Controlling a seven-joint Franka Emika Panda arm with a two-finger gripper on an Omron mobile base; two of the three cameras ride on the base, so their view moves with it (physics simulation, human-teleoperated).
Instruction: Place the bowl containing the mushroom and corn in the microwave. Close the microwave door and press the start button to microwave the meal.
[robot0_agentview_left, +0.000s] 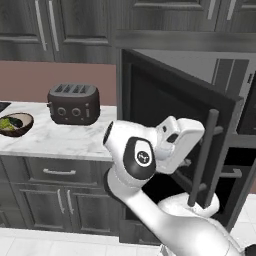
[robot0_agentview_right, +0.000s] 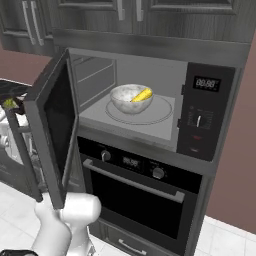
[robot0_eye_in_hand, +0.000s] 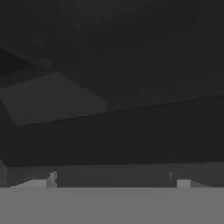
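Bowl (robot0_agentview_right: 131, 98) with corn (robot0_agentview_right: 142, 95) on microwave (robot0_agentview_right: 150, 107) turntable; end effector (robot0_eye_in_hand: 111, 179) open, empty, behind door (robot0_agentview_right: 52, 135).

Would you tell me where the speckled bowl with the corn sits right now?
In the right base view, the bowl rests on the turntable inside the microwave, left of the control panel.

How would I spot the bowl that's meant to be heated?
Find the built-in microwave above the black oven; its door hangs open. On its turntable sits the bowl, pale and speckled with yellow corn, unlike the dark brown bowl on the counter.
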